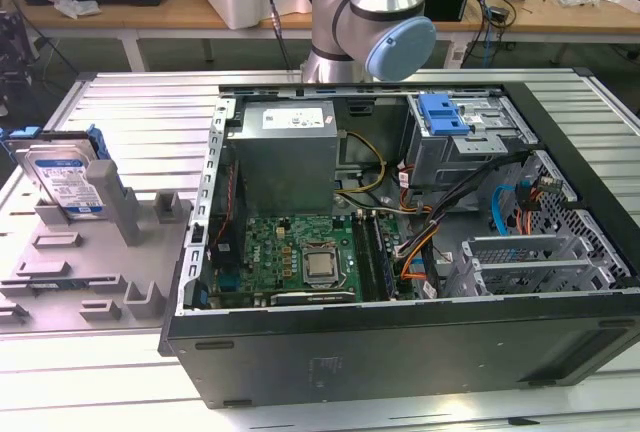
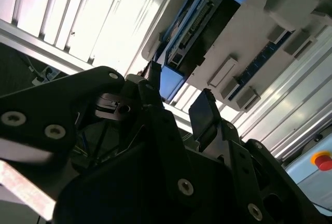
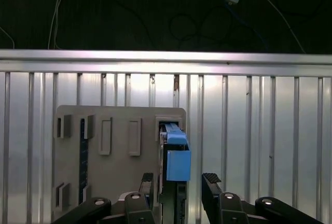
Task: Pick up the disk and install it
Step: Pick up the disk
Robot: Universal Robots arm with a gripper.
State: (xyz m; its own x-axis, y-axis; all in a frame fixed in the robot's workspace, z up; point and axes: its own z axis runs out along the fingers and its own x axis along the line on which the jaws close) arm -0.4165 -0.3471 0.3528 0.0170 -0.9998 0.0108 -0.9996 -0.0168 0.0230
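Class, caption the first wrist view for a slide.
Open gripper frames the disk standing in its grey holder.

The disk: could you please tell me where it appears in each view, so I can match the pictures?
Exterior view: the disk stands on edge on the grey fixture plate, at the exterior view's left.
Second wrist view: the disk is edge-on, standing off the same plate.
First wrist view: the disk has its blue end towards the camera, at the plate's edge.
Shared landmark: the grey fixture plate.
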